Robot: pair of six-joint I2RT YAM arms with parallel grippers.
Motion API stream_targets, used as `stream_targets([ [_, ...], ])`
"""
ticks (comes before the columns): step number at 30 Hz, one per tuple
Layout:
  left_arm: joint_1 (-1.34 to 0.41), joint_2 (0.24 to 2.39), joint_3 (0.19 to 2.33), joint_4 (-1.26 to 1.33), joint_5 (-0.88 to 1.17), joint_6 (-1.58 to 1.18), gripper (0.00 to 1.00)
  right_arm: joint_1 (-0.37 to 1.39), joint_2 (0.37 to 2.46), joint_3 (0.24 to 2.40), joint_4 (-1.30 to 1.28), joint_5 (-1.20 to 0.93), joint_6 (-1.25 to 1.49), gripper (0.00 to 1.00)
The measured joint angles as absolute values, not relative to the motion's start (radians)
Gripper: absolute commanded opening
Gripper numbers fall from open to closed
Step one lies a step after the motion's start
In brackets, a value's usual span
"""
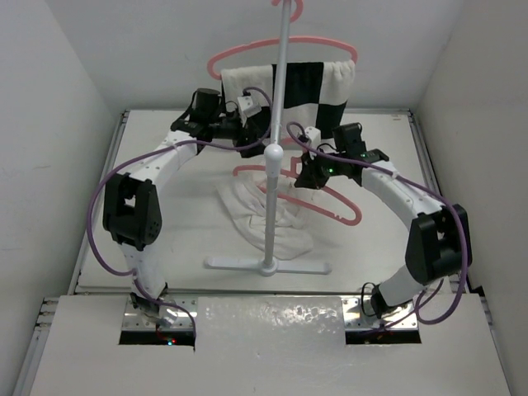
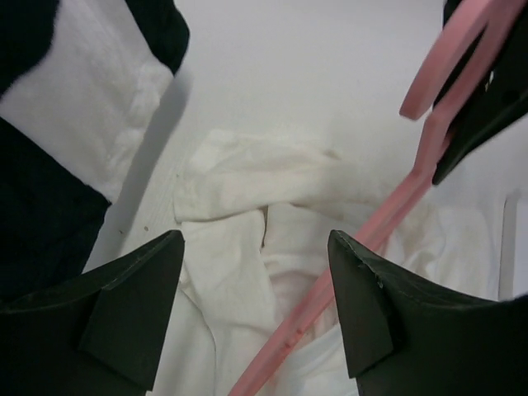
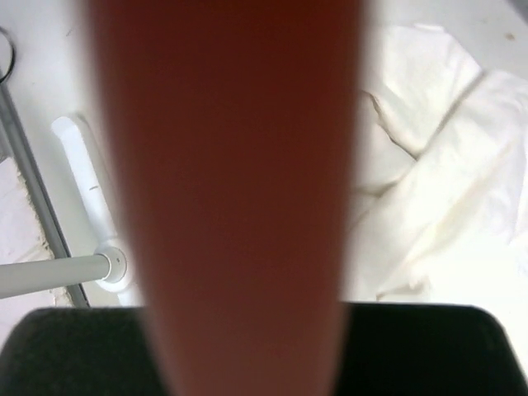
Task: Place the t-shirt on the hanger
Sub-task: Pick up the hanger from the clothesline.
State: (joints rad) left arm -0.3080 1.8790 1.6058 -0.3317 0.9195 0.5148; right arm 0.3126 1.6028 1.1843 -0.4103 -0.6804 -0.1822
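The white t-shirt (image 1: 268,216) lies crumpled on the table at the foot of the stand; the left wrist view shows its folds (image 2: 239,247) below my fingers. The pink hanger (image 1: 334,202) hangs tilted over it, hook end in my right gripper (image 1: 308,172), which is shut on it. In the right wrist view the hanger (image 3: 231,181) is a blurred pink band filling the middle. My left gripper (image 1: 249,140) hovers open above the shirt, its jaws (image 2: 256,280) wide apart and holding nothing. One hanger arm (image 2: 330,289) runs below and between them.
A white stand with a pole (image 1: 276,124) and a cross base (image 1: 268,266) sits mid-table. A second pink hanger (image 1: 285,51) on top carries a black-and-white checkered cloth (image 1: 289,91), close to my left wrist. White walls enclose three sides.
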Motion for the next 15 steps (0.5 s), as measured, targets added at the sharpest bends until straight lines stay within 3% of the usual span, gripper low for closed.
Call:
stream_targets([
  [5, -0.308, 1.859, 1.629, -0.254, 0.901, 0.378, 0.66, 0.297, 1.507, 1.09, -0.35, -0.593, -0.103, 0.0],
  [6, -0.308, 1.845, 1.629, -0.264, 0.891, 0.387, 0.57, 0.291, 1.485, 1.07, -0.337, -0.576, -0.081, 0.0],
  [9, -0.311, 1.805, 1.63, -0.35, 0.841, 0.482, 0.47, 0.252, 1.411, 1.011, -0.3, -0.532, -0.01, 0.0],
  [15, -0.334, 1.825, 1.636, -0.554, 0.653, 0.685, 0.49, 0.208, 1.273, 0.962, -0.284, -0.438, 0.054, 0.0],
])
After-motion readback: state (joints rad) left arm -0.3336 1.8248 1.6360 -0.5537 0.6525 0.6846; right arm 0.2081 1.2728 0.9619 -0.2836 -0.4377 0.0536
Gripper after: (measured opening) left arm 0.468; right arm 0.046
